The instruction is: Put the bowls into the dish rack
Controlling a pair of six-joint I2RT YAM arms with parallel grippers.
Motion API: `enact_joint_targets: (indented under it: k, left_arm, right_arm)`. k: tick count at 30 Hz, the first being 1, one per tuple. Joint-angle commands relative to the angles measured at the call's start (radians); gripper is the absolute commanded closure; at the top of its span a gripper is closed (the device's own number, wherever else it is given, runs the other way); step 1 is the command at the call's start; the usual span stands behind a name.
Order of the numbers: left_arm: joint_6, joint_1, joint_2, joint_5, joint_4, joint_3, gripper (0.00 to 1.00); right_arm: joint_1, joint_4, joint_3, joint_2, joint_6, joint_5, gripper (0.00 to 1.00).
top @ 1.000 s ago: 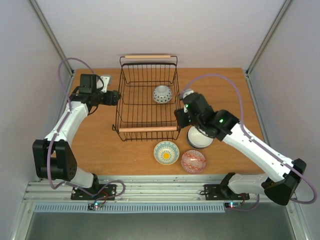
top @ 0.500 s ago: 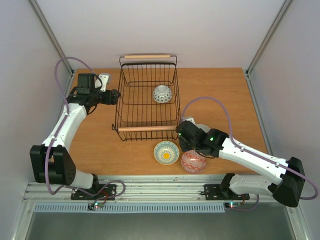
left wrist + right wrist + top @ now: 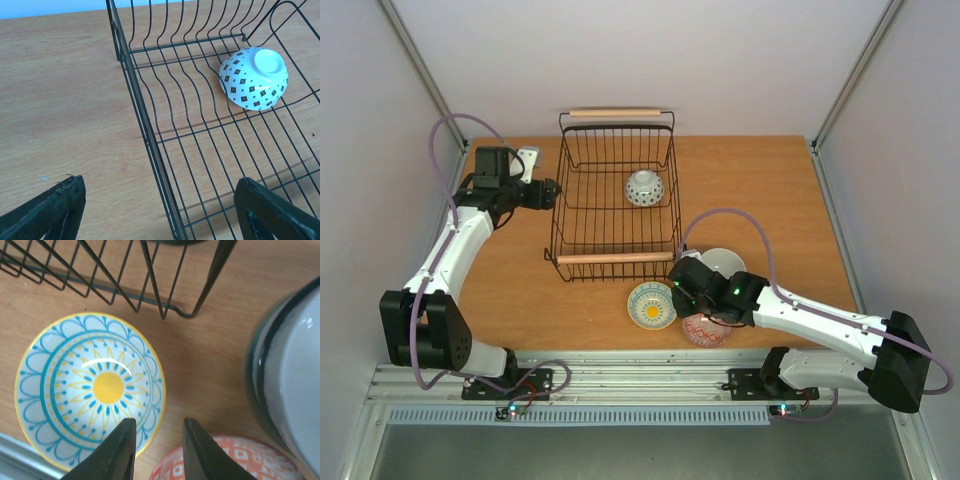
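Note:
The black wire dish rack (image 3: 615,200) stands mid-table with one white dotted bowl (image 3: 645,187) lying upside down inside it; this bowl also shows in the left wrist view (image 3: 253,77). My left gripper (image 3: 548,192) is open and empty, with its jaws astride the rack's left wall (image 3: 145,130). My right gripper (image 3: 676,298) is open and low over the right rim of the yellow-and-teal bowl (image 3: 90,390), one finger (image 3: 117,450) over the bowl's inside and the other outside it. The red bowl (image 3: 235,460) and a pale dark-rimmed bowl (image 3: 290,390) sit close by.
The yellow-and-teal bowl (image 3: 650,305), red bowl (image 3: 705,328) and pale bowl (image 3: 723,262) cluster in front of the rack's near right corner (image 3: 165,290). The rack has wooden handles (image 3: 617,258) at its near and far ends. The table's near edge lies just in front of the bowls.
My right arm has swung from beside the rack's right wall toward the table's near edge and come down at the yellow-and-teal bowl. The left arm has barely moved.

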Motion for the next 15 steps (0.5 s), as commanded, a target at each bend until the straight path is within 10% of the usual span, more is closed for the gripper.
enact_joint_targets:
  k: [1, 15]
  left_arm:
    - [0.012, 0.0, 0.006, 0.005, 0.024, -0.011, 0.18]
    - [0.012, -0.002, 0.017, 0.009, 0.027, -0.013, 0.18]
  right_arm:
    - [0.018, 0.104, -0.05, 0.01, 0.053, -0.016, 0.72]
    - [0.257, 0.095, -0.07, -0.001, 0.148, 0.2, 0.75]
